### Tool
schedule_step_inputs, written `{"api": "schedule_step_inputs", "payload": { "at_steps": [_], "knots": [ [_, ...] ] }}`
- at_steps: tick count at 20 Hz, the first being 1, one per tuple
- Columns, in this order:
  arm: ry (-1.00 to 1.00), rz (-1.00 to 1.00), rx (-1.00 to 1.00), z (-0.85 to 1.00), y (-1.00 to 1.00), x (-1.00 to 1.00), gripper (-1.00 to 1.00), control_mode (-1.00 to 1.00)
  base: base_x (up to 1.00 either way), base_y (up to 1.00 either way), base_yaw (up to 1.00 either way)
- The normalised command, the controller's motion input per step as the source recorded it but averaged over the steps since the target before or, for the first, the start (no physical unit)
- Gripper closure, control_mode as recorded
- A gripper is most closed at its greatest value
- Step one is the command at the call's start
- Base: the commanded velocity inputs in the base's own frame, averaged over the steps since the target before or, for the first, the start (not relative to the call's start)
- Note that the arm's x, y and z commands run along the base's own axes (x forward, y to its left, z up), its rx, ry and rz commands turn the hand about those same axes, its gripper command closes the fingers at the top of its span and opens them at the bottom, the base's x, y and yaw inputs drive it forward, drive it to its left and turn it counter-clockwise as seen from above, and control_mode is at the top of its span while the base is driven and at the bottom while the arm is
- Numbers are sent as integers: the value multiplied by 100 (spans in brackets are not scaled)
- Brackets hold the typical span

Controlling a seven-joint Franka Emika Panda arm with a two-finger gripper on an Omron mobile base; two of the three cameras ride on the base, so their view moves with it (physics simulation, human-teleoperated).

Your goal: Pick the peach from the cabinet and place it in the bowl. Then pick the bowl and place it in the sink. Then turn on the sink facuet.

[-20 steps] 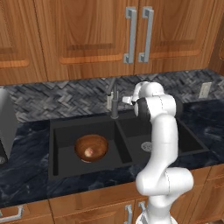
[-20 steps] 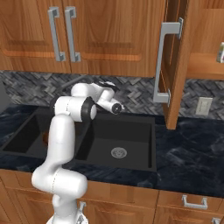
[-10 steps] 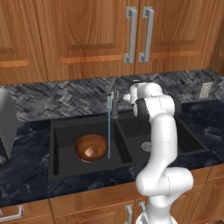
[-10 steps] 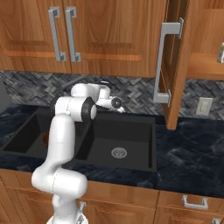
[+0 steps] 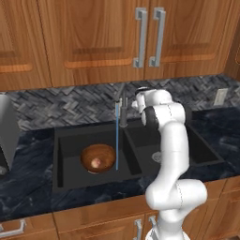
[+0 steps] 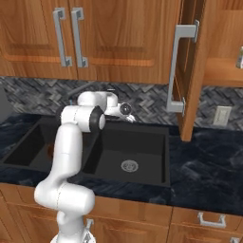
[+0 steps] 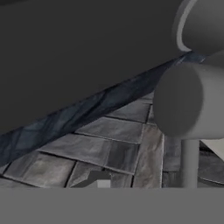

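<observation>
The sink facuet, rigid slim metal at the back of the sink with water running beside the bowl, is best worked at its small lever; the tool's jaw state cannot be told.

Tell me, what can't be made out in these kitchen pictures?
- Gripper: behind the arm in both base views; whether its jaws are open.
- Bowl: right base view, blocked by the arm.
- Faucet lever: left base view, too small.
- Cabinet shelf: right base view, cut by the edge.
</observation>
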Motion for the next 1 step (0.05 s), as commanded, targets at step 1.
{"api": "schedule_step_inputs", "payload": {
  "at_steps": [1],
  "knots": [
    [9, -9, 6, -41, -71, -1, 100, -100, 0, 0, 0]
  ]
}}
